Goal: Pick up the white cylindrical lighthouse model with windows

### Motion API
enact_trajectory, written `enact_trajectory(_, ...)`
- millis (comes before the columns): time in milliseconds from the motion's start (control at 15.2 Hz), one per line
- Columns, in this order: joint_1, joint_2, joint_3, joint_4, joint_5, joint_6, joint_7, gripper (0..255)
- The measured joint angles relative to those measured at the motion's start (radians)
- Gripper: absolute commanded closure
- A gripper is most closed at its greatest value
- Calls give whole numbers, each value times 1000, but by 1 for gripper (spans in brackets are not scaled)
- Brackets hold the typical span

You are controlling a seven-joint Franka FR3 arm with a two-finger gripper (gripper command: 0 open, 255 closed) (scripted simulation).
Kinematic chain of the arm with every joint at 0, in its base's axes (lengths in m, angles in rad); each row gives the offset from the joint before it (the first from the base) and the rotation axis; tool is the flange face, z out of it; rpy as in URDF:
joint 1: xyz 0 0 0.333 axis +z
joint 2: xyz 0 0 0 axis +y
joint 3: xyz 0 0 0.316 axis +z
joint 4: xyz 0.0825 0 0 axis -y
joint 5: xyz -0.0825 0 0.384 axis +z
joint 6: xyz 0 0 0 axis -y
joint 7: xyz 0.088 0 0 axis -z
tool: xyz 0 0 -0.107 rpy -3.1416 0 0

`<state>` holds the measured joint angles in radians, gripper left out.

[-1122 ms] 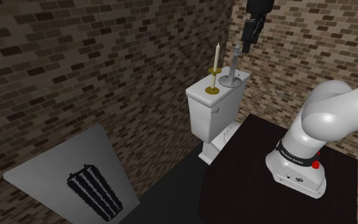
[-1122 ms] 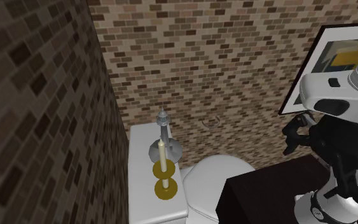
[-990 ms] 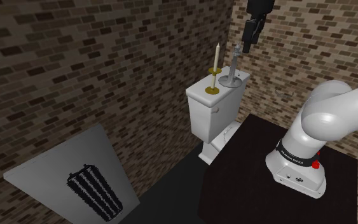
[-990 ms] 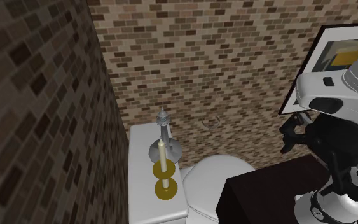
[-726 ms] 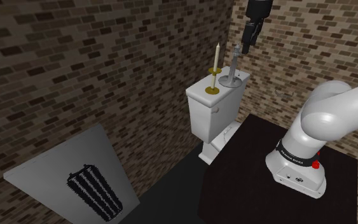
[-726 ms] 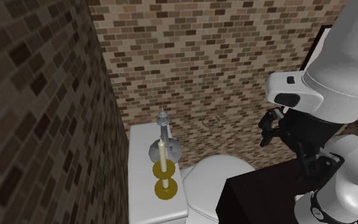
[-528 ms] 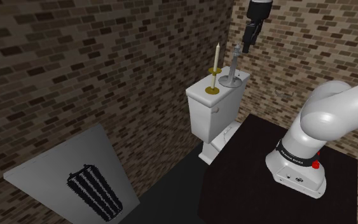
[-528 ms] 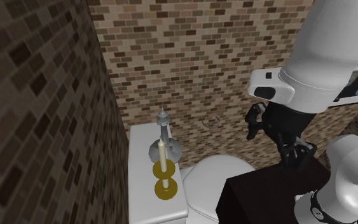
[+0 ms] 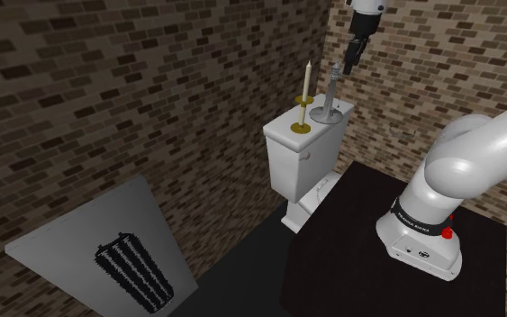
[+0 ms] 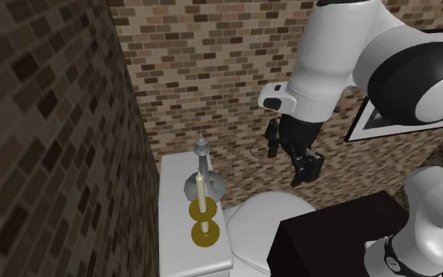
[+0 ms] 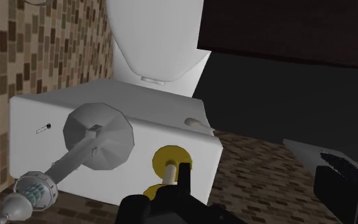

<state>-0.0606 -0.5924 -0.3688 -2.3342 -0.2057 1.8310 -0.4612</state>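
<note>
At 8 o'clock in the shoulder view I am looking at a grey panel [image 9: 62,239] with a black ribbed object [image 9: 134,270] on it. Going right, the white toilet [image 9: 296,162] is sitting against the brick wall near the picture's centre, and its tank lid is carrying two things. One is a pale candle [image 9: 306,81] standing upright in a gold holder [image 9: 301,128]. Just beside it, at its 2 o'clock, is the lighthouse model [image 9: 330,88], which is showing grey here: a slim tower standing upright on a round base. In the second exterior view the lighthouse model [image 10: 202,161] is standing at 12 o'clock from the candle, nearer the back wall. In the wrist view its base is resting on the tank lid, with the gold holder just beside it. The gripper [image 9: 347,63] is hanging at 1 o'clock from the tower's tip in the shoulder view, pointing down. In the second exterior view it is sitting at 3 o'clock from the tower, well apart and above the toilet bowl. It is spread open. At 4 o'clock in the shoulder view the dark stand [image 9: 332,261] is carrying the white arm [image 9: 463,162].
</note>
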Motion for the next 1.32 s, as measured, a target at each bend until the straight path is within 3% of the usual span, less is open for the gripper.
enact_trajectory(396,17,178,-148,100,36,112,-163,0)
enact_trajectory(660,39,324,-251,179,112,186,-294,0)
enact_trajectory(990,46,544,-361,320,285,228,-493,0)
enact_trajectory(1320,-32,797,-395,520,512,195,-696,0)
